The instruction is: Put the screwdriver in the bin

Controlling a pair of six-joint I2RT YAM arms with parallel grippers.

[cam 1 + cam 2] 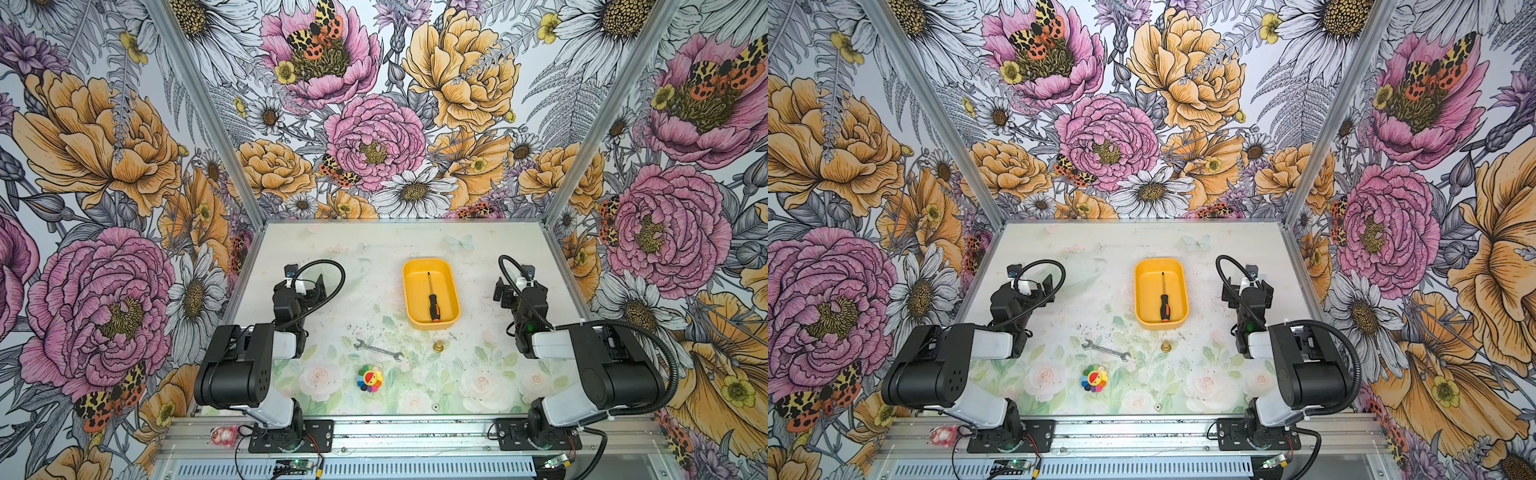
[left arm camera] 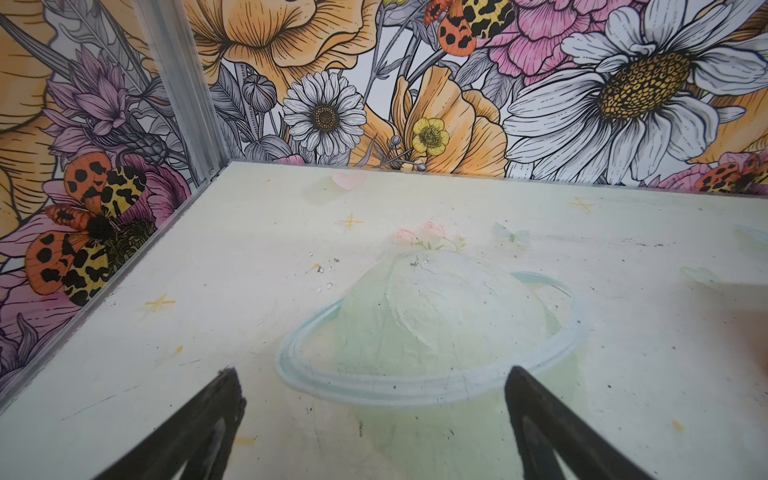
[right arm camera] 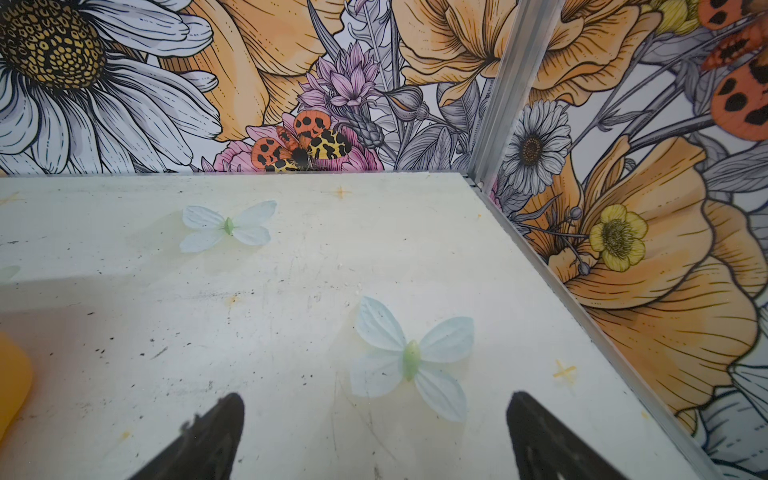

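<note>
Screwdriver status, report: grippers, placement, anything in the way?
Open and empty: left gripper, right gripper, both apart from the bin. In the bin: screwdriver, lying flat. Outside on the table: wrench, brass fitting, flower toy; nothing in the way.

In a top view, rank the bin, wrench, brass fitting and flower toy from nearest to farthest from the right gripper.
1. bin, just left of the right gripper
2. brass fitting, in front of the bin
3. wrench, mid-table
4. flower toy, near the front edge

floral walls enclose a pale painted tabletop.
</note>
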